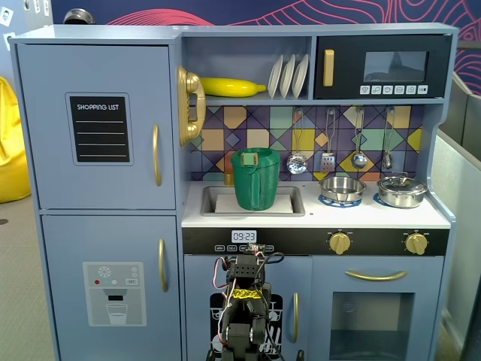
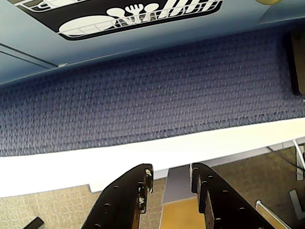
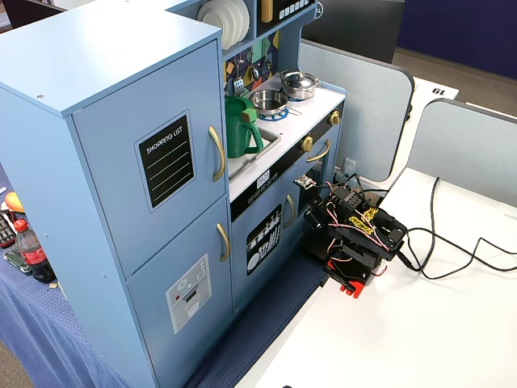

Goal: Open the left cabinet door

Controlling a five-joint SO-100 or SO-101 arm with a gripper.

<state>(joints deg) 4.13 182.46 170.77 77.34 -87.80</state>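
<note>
The left cabinet door (image 1: 98, 128) is the large pale-blue upper door with a black "SHOPPING LIST" panel (image 1: 99, 128) and a curved gold handle (image 1: 156, 155). It stands closed in both fixed views, and also shows in the angled fixed view (image 3: 153, 170) with its handle (image 3: 216, 153). My arm (image 1: 244, 301) sits folded low in front of the kitchen's middle, far below and to the right of that handle. It rests on the white table (image 3: 388, 323). In the wrist view my gripper (image 2: 170, 177) has its jaws a little apart with nothing between them. The door is out of the wrist view.
Below the door is a blue door with a water-dispenser graphic (image 1: 113, 283). A small door with a dish-rack picture (image 3: 263, 239) is right by the arm. A green pitcher (image 1: 255, 179) stands in the sink. Cables (image 3: 452, 259) trail across the table. Blue cloth (image 2: 152, 95) lies under the kitchen.
</note>
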